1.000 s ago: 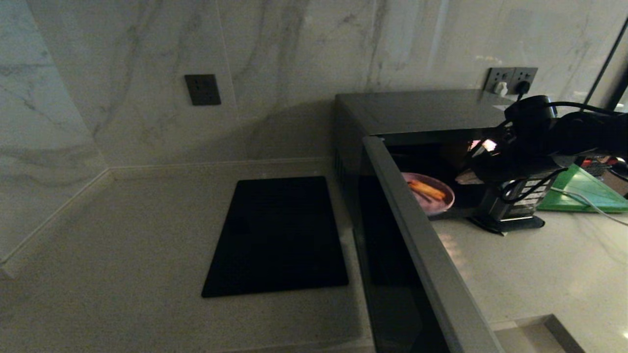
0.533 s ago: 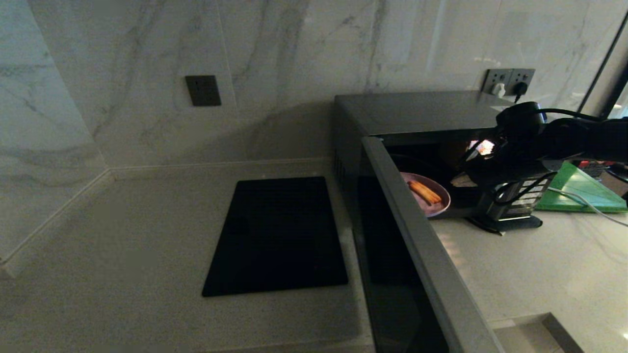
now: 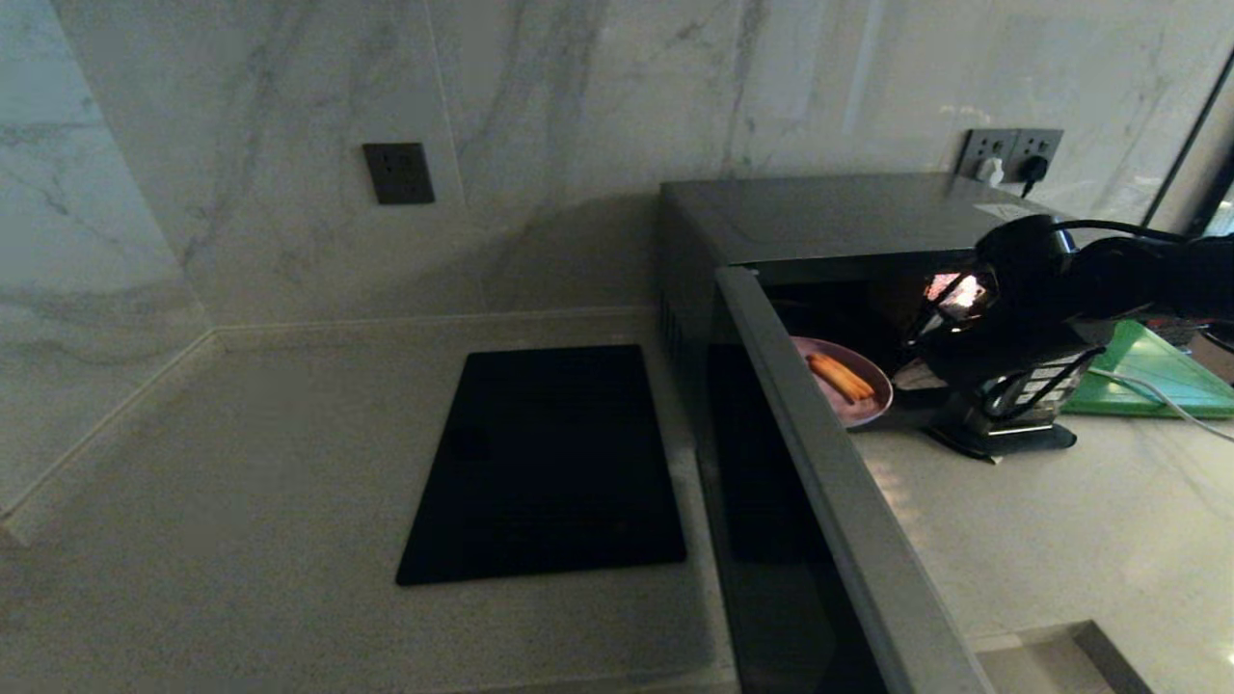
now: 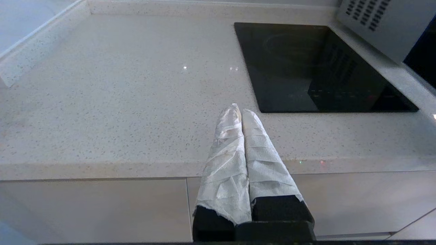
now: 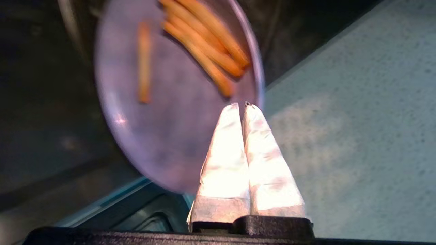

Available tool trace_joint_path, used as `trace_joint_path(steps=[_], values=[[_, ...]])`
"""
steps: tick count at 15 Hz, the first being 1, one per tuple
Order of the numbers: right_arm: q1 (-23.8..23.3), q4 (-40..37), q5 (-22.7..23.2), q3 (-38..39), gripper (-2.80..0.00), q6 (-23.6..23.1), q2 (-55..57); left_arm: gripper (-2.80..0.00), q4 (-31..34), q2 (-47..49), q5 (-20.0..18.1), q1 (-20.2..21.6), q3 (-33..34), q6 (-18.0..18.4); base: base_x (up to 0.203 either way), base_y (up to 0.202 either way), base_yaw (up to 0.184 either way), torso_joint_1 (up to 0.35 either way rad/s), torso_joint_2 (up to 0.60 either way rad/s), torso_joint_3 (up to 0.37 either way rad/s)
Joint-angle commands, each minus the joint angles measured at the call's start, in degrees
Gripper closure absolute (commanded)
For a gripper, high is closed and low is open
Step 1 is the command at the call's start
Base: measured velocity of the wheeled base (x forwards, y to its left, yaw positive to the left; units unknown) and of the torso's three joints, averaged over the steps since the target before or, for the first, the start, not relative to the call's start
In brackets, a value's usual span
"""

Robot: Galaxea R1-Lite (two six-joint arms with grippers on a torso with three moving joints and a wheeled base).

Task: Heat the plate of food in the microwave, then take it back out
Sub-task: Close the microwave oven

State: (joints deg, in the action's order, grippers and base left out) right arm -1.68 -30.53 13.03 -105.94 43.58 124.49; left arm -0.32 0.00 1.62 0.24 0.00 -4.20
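Observation:
The microwave [image 3: 819,217] stands on the counter with its door [image 3: 829,482] swung wide open toward me. The lavender plate of food [image 3: 858,400] rests in the oven's mouth, several orange sticks [image 3: 841,376] lying on it. My right gripper [image 3: 906,355] is shut on nothing, at the plate's near rim. In the right wrist view the plate [image 5: 163,119] is tilted, half over the dark cavity, and the gripper [image 5: 241,104] is shut in front of it beside the sticks [image 5: 204,51]. My left gripper [image 4: 238,110] is shut on nothing, parked over the counter's front edge.
A flat black cooktop [image 3: 549,463] lies left of the microwave, also seen as the cooktop [image 4: 316,68] in the left wrist view. A green board [image 3: 1147,376] sits right of the oven's button panel [image 3: 1046,381]. Wall sockets [image 3: 1012,149] are behind. A recess [image 3: 1060,655] opens at the counter's front right.
My right arm has sunk a little at the oven's mouth. The plate has stayed in nearly the same spot.

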Motion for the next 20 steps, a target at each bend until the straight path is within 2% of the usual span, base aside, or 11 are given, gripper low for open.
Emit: trace_joint_path(steps=[1,4,10,12,13,15,17,20], values=[[0.01,-1.61,-0.14,4.02,0.00,-1.99,-5.48,0.00,-0.03,0.09,0.05,0.02,0.00,-0.02,0.000,0.000,0.000,0.000,0.00,0.000],[-0.05,-2.77,-1.82,9.24,0.00,-3.23,-13.61,0.00,-0.03,0.00,0.05,0.02,0.00,-0.02,0.000,0.000,0.000,0.000,0.00,0.000],[2.10,-3.03,-9.66,20.03,0.00,-7.80,-34.05,0.00,-0.03,0.00,0.05,0.02,0.00,-0.02,0.000,0.000,0.000,0.000,0.00,0.000],[3.56,-3.28,-12.78,22.40,0.00,-12.02,-40.05,0.00,-0.03,0.00,0.05,0.02,0.00,-0.02,0.000,0.000,0.000,0.000,0.00,0.000],[4.65,-4.70,-14.46,22.96,0.00,-16.57,-42.63,0.00,-0.03,0.09,0.05,0.02,0.00,-0.02,0.000,0.000,0.000,0.000,0.00,0.000],[7.03,-12.56,-15.77,20.48,0.00,-22.97,-45.09,0.00,-0.03,0.09,0.05,0.02,0.00,-0.02,0.000,0.000,0.000,0.000,0.00,0.000],[10.63,-20.21,-15.91,14.07,0.00,-24.87,-45.93,0.00,-0.03,0.09,0.05,0.02,0.00,-0.02,0.000,0.000,0.000,0.000,0.00,0.000],[17.24,-27.09,-16.39,7.62,0.00,-28.13,-46.15,0.00,-0.03,0.09,0.05,0.02,0.00,-0.02,0.000,0.000,0.000,0.000,0.00,0.000]])
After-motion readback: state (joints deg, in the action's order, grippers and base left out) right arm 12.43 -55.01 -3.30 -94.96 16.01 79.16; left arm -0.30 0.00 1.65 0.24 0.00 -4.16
